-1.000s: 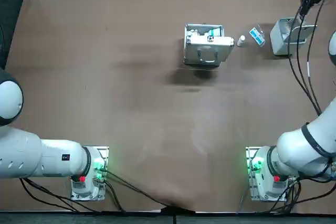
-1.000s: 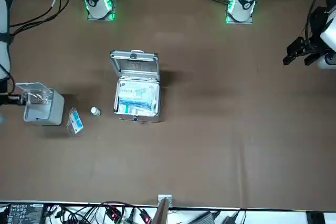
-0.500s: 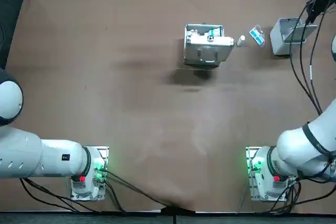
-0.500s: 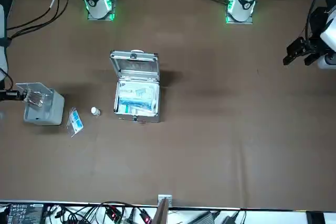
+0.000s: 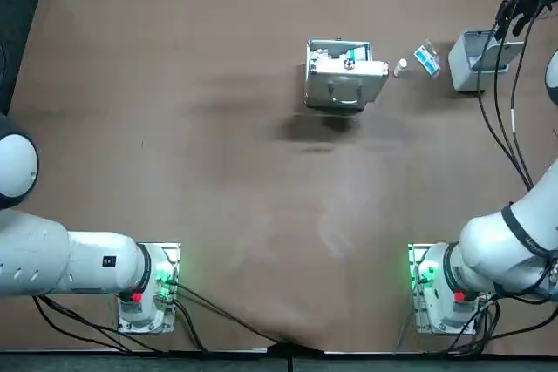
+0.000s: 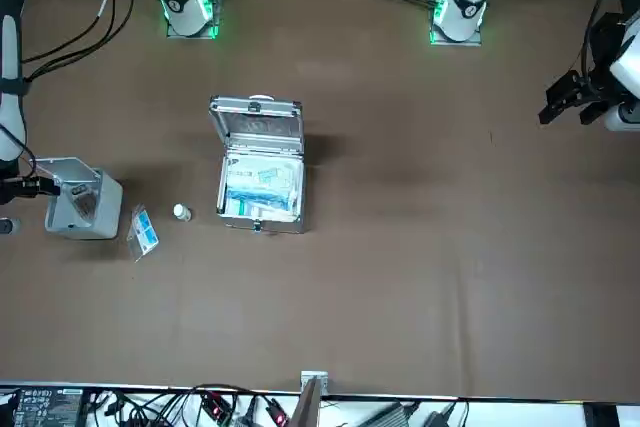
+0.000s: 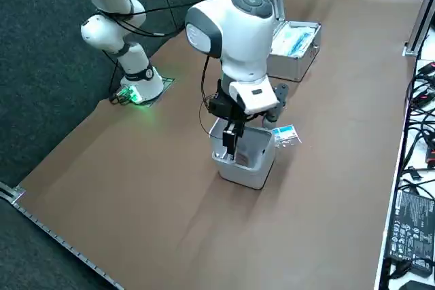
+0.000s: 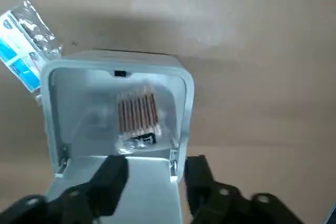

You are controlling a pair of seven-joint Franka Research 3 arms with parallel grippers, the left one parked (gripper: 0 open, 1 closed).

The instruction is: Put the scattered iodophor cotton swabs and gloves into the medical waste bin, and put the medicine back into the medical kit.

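Right wrist view: on the brown worktop (image 8: 252, 51), an open bin (image 8: 68, 98) with a swab pack (image 8: 137, 116) inside sits just beyond the right gripper's (image 8: 152, 182) fingers (image 8: 113, 179), apart and empty.

Right gripper (image 8: 155, 165), far outstretched, points down, fingers (image 8: 113, 179) parted.

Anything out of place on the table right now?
Two things lie loose: a blue-and-white packet beside the waste bin, and a small white bottle between it and the open kit. The right gripper hovers above the bin, open.
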